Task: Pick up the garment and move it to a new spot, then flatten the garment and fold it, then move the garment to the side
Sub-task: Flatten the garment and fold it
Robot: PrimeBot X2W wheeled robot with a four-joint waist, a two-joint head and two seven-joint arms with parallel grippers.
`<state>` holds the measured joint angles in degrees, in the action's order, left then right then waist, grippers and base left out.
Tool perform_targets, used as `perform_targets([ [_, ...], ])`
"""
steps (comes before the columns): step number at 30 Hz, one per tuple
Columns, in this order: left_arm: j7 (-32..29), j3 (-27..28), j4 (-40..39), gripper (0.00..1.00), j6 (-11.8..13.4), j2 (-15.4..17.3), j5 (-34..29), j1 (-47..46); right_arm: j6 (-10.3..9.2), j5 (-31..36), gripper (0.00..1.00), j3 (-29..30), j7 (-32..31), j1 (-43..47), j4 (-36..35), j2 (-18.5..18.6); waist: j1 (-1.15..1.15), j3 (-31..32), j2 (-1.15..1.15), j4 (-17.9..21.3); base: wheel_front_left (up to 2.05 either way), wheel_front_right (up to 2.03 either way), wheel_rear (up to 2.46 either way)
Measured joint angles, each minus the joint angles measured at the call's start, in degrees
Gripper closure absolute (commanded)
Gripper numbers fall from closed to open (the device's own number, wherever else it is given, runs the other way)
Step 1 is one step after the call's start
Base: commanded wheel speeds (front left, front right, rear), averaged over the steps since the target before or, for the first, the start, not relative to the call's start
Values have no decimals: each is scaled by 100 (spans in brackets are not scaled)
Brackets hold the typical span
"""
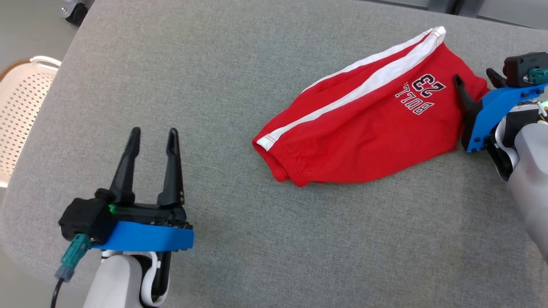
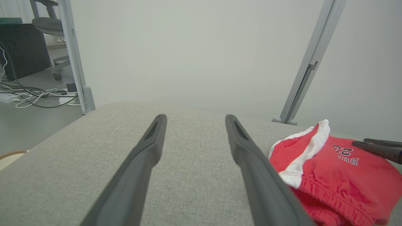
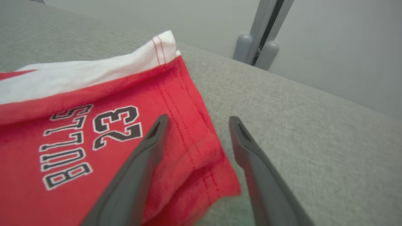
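The garment is a pair of red shorts with white side stripes and a dark "BULLS 23" print, lying folded on the grey table at the right. My right gripper stands open at its right hem, one finger over the cloth and the other just off its edge; the right wrist view shows the garment with its hem corner between the spread fingers of my right gripper, nothing pinched. My left gripper is open over bare table at the lower left, well apart from the shorts. In the left wrist view, the garment lies right of my left gripper.
The grey fabric-covered table has rounded corners and edges at the left and near side. A white perforated basket stands off the table's left edge. Grey metal posts rise behind the table; a chair and cables are on the floor beyond.
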<state>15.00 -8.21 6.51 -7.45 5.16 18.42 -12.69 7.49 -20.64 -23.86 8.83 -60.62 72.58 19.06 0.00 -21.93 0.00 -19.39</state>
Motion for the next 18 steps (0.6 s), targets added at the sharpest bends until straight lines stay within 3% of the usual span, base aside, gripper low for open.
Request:
perform_targets([
  [10, 0, 583, -121, 0, 0, -201, -355, 140, -1, -32, 0, -158, -510, -14, 54, -11, 0, -103, 0, -25, 0, 0, 0],
  [12, 0, 612, -104, 0, 0, -213, -399, 142, -1, -75, 89, -174, -604, -18, 53, -35, 0, -105, 0, -10, 0, 0, 0],
  [13, 0, 620, -87, 0, 0, -219, -420, 143, 0, -79, 100, -187, -608, -20, 53, -42, 0, -106, -1, 1, 0, 0, 0],
  [18, 0, 731, 15, 0, 0, -219, -555, 157, 2, -247, 100, -215, -521, -1, 41, -215, 0, -55, 0, 118, 0, 0, 0],
])
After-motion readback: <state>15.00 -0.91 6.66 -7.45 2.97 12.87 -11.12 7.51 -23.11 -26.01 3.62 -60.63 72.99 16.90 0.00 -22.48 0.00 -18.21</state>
